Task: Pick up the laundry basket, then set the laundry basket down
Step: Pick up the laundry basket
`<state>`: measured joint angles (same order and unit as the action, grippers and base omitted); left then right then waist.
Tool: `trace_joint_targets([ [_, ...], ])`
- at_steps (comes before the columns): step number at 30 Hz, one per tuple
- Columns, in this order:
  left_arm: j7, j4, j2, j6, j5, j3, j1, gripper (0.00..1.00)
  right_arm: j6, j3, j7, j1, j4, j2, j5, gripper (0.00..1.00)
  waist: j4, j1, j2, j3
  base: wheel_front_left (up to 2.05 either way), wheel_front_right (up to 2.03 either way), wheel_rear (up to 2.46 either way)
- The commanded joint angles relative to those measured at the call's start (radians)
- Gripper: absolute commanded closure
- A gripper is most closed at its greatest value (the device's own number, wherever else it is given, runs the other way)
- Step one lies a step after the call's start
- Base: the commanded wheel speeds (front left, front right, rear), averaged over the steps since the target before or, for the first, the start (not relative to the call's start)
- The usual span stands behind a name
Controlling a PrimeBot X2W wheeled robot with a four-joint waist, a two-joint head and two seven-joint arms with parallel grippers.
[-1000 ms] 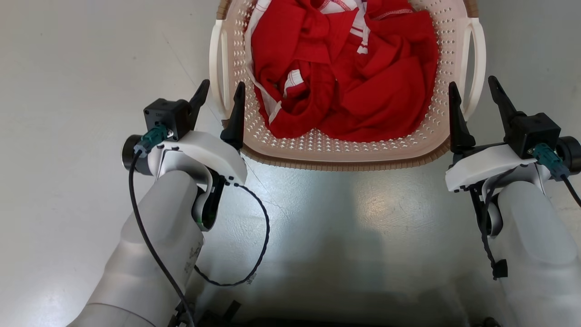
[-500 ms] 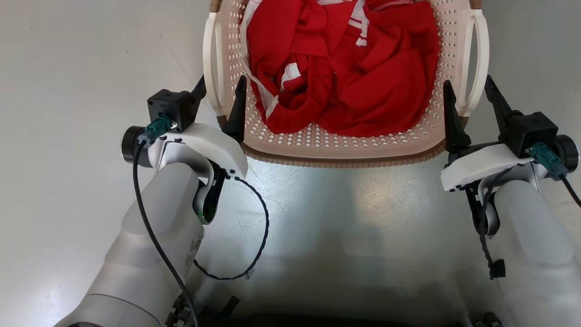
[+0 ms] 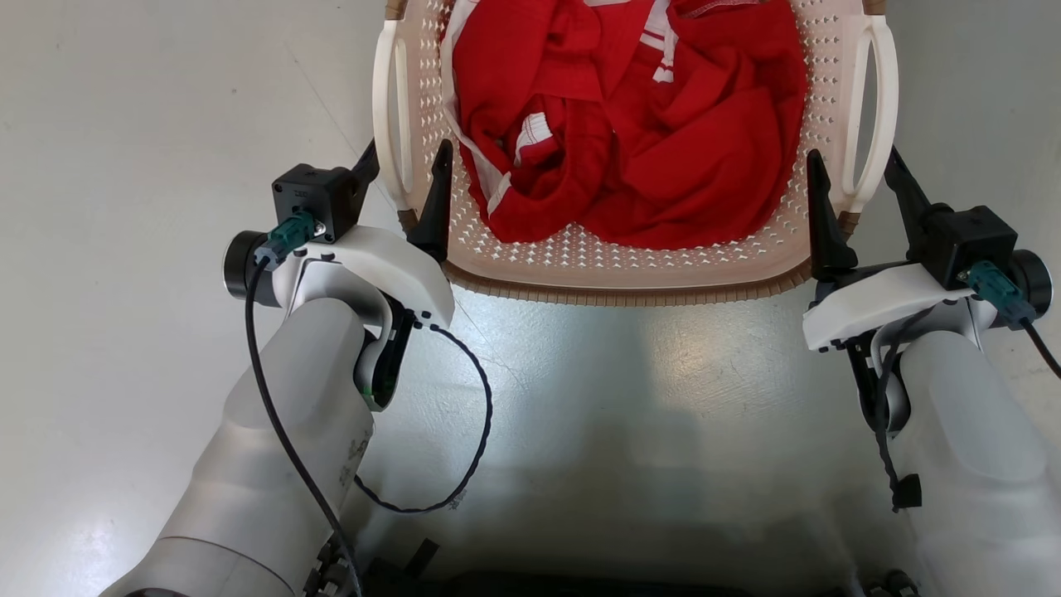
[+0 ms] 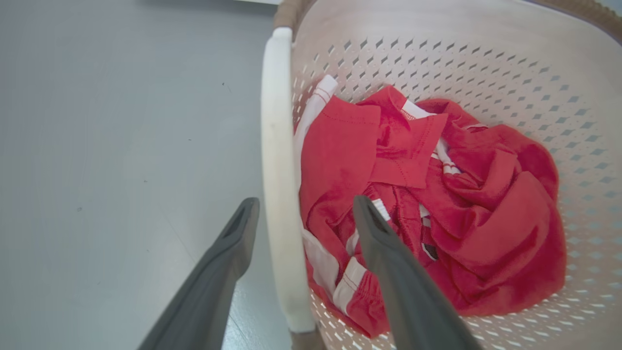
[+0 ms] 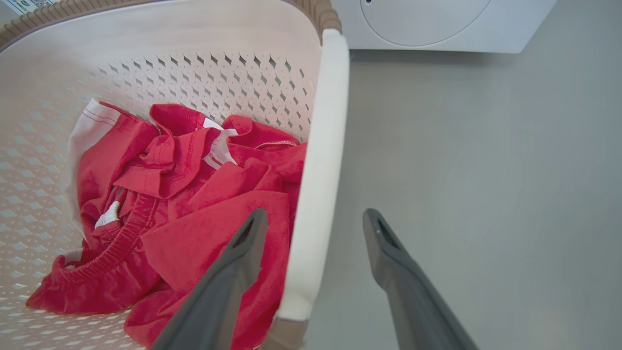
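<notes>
The laundry basket [image 3: 622, 292] stands on the floor at the top middle of the head view, cream with perforated walls and a brown rim. Red clothes [image 3: 646, 141] fill it. My left gripper [image 3: 404, 170] is open, its two dark fingers astride the white left handle [image 3: 385, 116]. In the left wrist view that handle [image 4: 274, 160] runs up between the fingers of the left gripper [image 4: 305, 206]. My right gripper [image 3: 856, 174] is open too, astride the right handle [image 3: 879, 99]. The right wrist view shows this handle [image 5: 323, 160] inside the right gripper [image 5: 315, 216].
A white washing machine [image 5: 437, 24] stands on the floor beyond the basket's right side. Pale grey floor [image 3: 630, 398] surrounds the basket and lies between my two forearms. A black cable [image 3: 472, 448] loops off my left wrist.
Both grippers have hardly moved, and each handle still sits between the fingers. Both stay open. The basket rests where it was.
</notes>
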<state>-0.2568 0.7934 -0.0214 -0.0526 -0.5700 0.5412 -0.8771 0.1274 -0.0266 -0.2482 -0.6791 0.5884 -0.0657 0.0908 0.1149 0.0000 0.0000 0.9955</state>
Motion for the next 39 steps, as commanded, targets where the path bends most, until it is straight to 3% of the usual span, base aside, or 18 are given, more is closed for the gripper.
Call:
trace_joint_targets([
  [1,-0.005,-0.005,-0.029,0.009,-0.003,-0.014,0.013,0.0,0.003,-0.021,-0.014,0.025,-0.007,0.015,0.013,0.0,0.0,0.0,0.0,0.0,0.0,0.0,0.0],
  [3,-0.005,-0.004,-0.029,0.009,-0.003,-0.012,0.013,0.0,0.003,-0.019,-0.014,0.024,-0.003,0.015,0.021,0.04,0.0,0.0,0.0,0.0,0.0,0.0,0.0],
  [4,-0.005,-0.003,-0.029,0.009,-0.003,-0.011,0.013,0.0,0.003,-0.018,-0.014,0.023,-0.001,0.015,0.024,0.18,-0.001,0.0,0.0,0.001,0.0,0.0,0.0],
  [5,-0.005,-0.002,-0.029,0.008,-0.003,-0.01,0.014,0.0,0.003,-0.017,-0.014,0.023,0.001,0.015,0.029,0.47,-0.001,0.0,0.0,0.001,0.0,0.0,0.0],
  [6,-0.005,0.0,-0.029,0.006,-0.002,-0.008,0.014,0.07,0.003,-0.015,-0.014,0.022,0.006,0.015,0.036,0.6,-0.001,0.0,0.0,0.001,0.0,0.0,0.0],
  [8,-0.005,0.003,-0.029,-0.002,-0.002,-0.002,0.013,0.55,0.003,-0.011,-0.014,0.02,0.018,0.015,0.058,0.96,-0.001,0.0,0.0,0.003,0.0,0.0,0.0],
  [9,-0.005,0.005,-0.029,-0.005,0.0,0.001,0.013,0.82,0.003,-0.01,-0.014,0.02,0.025,0.015,0.081,1.0,0.0,0.0,0.0,0.003,0.0,0.0,0.0],
  [10,-0.005,0.008,-0.029,-0.008,0.002,0.003,0.013,1.0,0.003,-0.012,-0.014,0.018,0.031,0.015,0.088,1.0,-0.001,0.0,0.0,0.004,0.0,0.0,0.0],
  [26,-0.005,0.055,-0.029,-0.022,-0.019,0.035,0.009,1.0,0.003,-0.068,-0.014,0.04,0.069,0.015,0.178,1.0,-0.014,0.0,0.0,-0.024,0.0,0.0,0.0],
  [39,-0.005,0.174,-0.029,-0.042,-0.026,0.059,0.003,1.0,0.003,-0.156,-0.014,0.061,0.131,0.015,0.24,1.0,-0.06,0.0,0.0,-0.112,0.0,0.0,0.0],
])
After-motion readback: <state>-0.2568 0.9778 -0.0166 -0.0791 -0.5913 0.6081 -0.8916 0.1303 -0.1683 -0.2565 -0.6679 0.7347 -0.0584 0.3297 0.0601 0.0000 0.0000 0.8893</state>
